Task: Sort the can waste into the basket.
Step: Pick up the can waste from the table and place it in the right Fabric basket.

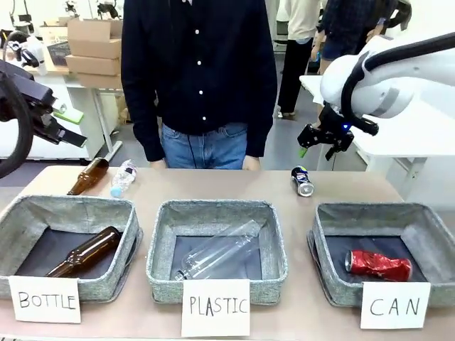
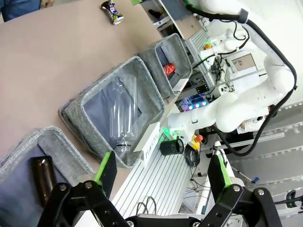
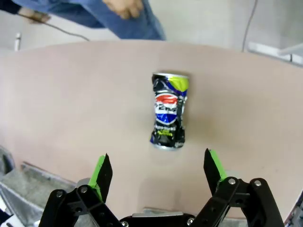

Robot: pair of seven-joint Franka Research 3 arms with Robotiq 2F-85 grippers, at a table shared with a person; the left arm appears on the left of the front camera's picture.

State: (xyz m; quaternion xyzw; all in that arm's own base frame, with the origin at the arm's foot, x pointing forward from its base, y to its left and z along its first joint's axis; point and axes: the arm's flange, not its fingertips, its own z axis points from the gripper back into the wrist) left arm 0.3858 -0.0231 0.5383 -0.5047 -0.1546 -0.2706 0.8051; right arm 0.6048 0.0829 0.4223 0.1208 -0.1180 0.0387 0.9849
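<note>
Beige and smooth, the counter [image 1: 213, 186] stands in a busy lab, with a person in a dark buttoned shirt and blue jeans [image 1: 199, 78] at its far edge. Along the near edge sit three grey woven-fabric rectangular bins, each fronted by a handwritten white card. The bin carded "CAN" [image 1: 377, 212] is at the robot's right. A red dented metal drink can [image 1: 378, 265] lies on its side on the bin's dark bottom. The middle bin carded "PLASTIC" [image 1: 213, 208] holds a clear plastic bottle [image 1: 217, 254] on its side. The left bin carded "BOTTLE" [image 1: 43, 206] holds a brown glass bottle [image 1: 89, 250] lying aslant. Behind that left bin, on the bare counter, a second brown glass bottle [image 1: 89, 175] and a small clear plastic bottle [image 1: 123, 177] lie side by side.

The dark blue Pepsi-style metal drink can [image 1: 303, 180] lies on its side on the counter, beyond the CAN bin and apart from it, near the far edge. The right pincer [image 1: 316, 150] hangs in the air above it, jaws wide and holding nothing. In the right wrist view the can lies ahead between the two green-padded fingers, touching neither. The left pincer [image 2: 162, 158] is raised at the robot's left, over the BOTTLE bin's end of the counter, its jaws wide and empty.
</note>
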